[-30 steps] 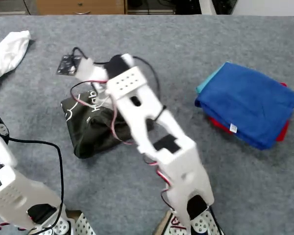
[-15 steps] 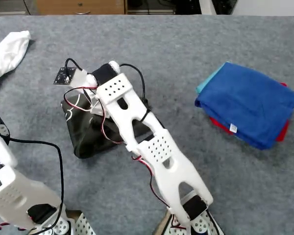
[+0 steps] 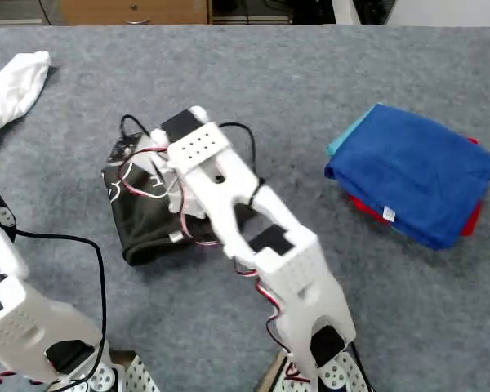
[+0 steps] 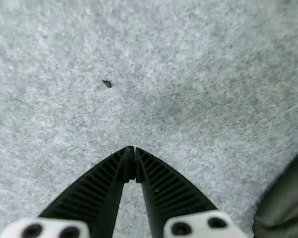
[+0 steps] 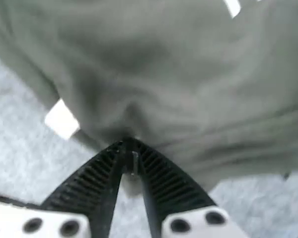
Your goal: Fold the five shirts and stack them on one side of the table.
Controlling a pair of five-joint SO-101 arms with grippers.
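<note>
The grey felted tabletop [image 3: 327, 73] is carrying everything. The white right arm [image 3: 269, 245] is stretching from 6 o'clock toward 10 o'clock over the black shirt [image 3: 143, 220]. At 3 o'clock a folded blue shirt [image 3: 412, 171] is topping a soft stack, its long axis running 10 to 4 o'clock, with red cloth [image 3: 474, 220] peeking out beneath. The black shirt is lying as a folded packet at 9 o'clock of centre. A white shirt [image 3: 16, 82] is lying loose at 10 o'clock. The right pincer [image 5: 129, 148] is sweeping empty over the black shirt, ribbed fingers together. The left pincer [image 4: 131, 151] is hanging closed and empty above bare tabletop.
</note>
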